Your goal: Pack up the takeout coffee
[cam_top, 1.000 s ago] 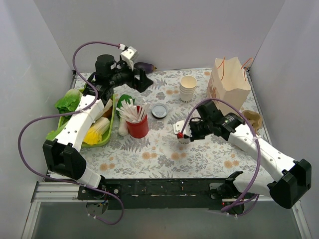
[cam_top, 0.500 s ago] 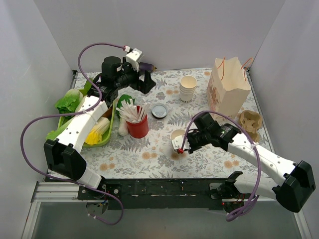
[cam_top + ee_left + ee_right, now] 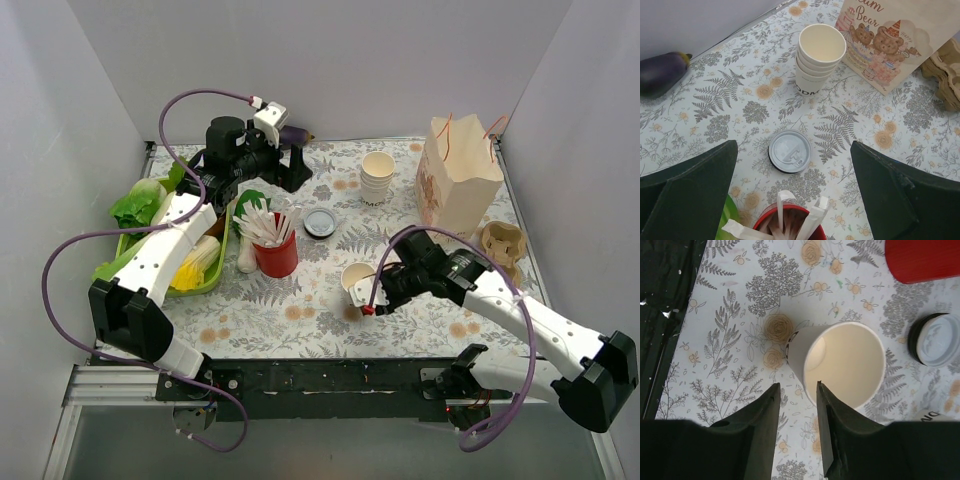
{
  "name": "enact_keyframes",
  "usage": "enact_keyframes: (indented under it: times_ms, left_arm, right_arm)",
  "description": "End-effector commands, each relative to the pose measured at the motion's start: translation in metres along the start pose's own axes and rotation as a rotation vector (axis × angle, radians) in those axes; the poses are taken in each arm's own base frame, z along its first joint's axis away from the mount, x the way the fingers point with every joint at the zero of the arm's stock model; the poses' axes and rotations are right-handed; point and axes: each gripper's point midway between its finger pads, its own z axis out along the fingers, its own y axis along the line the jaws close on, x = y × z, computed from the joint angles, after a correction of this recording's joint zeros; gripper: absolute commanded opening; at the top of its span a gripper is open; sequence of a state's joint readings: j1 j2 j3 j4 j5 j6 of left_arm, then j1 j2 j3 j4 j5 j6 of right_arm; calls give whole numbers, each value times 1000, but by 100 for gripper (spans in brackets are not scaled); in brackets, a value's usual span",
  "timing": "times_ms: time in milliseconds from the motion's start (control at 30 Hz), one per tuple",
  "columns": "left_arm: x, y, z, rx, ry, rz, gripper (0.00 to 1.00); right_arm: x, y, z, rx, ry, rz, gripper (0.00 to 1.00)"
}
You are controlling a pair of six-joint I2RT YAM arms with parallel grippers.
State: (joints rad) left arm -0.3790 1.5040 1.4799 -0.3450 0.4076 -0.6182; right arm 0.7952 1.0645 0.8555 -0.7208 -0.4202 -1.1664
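Coffee cup (image 3: 356, 278) stands lidless on the table (image 3: 300, 312), front centre, just ahead of the right gripper (image 3: 797, 387).
Right jaws are partly apart and grip nothing; the cup wall lines up with the gap. Cup looks upright, mouth up. Right arm is much nearer. Left gripper (image 3: 794, 147) is spread wide and empty, back over the lid (image 3: 320, 222). Paper bag (image 3: 458, 180) is well apart, back right. Surface is flat, with room around the cup.
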Motion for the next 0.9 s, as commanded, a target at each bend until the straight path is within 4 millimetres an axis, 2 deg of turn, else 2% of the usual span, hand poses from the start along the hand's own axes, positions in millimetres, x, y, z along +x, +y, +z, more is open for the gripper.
enact_keyframes:
  times_ms: [0,33,100,133,167,200,233,267,300,333,367,400,433,500,533,567,600,633,667,700,867]
  left_arm:
    - [-23,-6,-14,4,-40,20,98]
    - [-24,-6,-15,0,-39,23,98]
    - [-26,0,-19,-31,-34,44,98]
    - [-30,2,-21,-44,-41,54,98]
    - [-34,6,-24,-61,-46,60,98]
    - [-35,9,-26,-74,-44,58,98]
    - [-45,17,-31,-97,-61,47,98]
    - [-48,22,-34,-105,-64,27,98]
    - [-48,26,-37,-105,-50,-4,98]
    - [-48,38,-41,-97,-45,-45,98]
    - [-55,45,-46,-99,-58,-105,98]
    - [-54,52,-50,-98,-55,-143,98]
    - [-51,74,-57,-132,-58,-193,98]
    - [-56,87,-66,-139,-88,-259,98]
    - [-56,103,-74,-173,-103,-281,98]
    - [-58,106,-77,-174,-116,-305,98]
    - [-60,110,-79,-175,-129,-305,98]
    - [-60,113,-81,-174,-133,-308,98]
    - [-60,110,-81,-161,-132,-302,98]
    - [-56,122,-87,-187,-132,-303,98]
    - [-48,119,-89,-181,-118,-304,98]
  right_arm:
    - [-28,-29,-44,113,-11,-40,44]
    - [-37,-44,-54,156,-23,-39,45]
    - [-36,-67,-63,223,-31,15,46]
    - [-32,-81,-61,231,-34,59,47]
    - [-34,-108,-72,300,-72,138,47]
    - [-32,-121,-74,318,-84,180,48]
    - [-19,-133,-58,286,-76,250,48]
    - [-25,-153,-66,316,-100,275,49]
    - [-23,-163,-63,314,-105,296,52]
    - [-14,-170,-46,281,-100,330,65]
    - [-15,-178,-42,279,-110,334,70]
    - [-20,-193,-43,305,-128,342,70]
    - [-13,-199,-30,287,-126,363,70]
    - [-13,-215,-23,291,-136,384,68]
    - [-1,-219,-4,254,-118,424,65]
    - [5,-223,2,246,-103,449,63]
    - [2,-238,-3,268,-106,467,61]
    - [15,-232,15,214,-72,510,57]
    - [17,-233,18,206,-67,518,56]
    - [19,-234,21,204,-68,517,55]
    - [33,-229,47,172,-56,493,51]
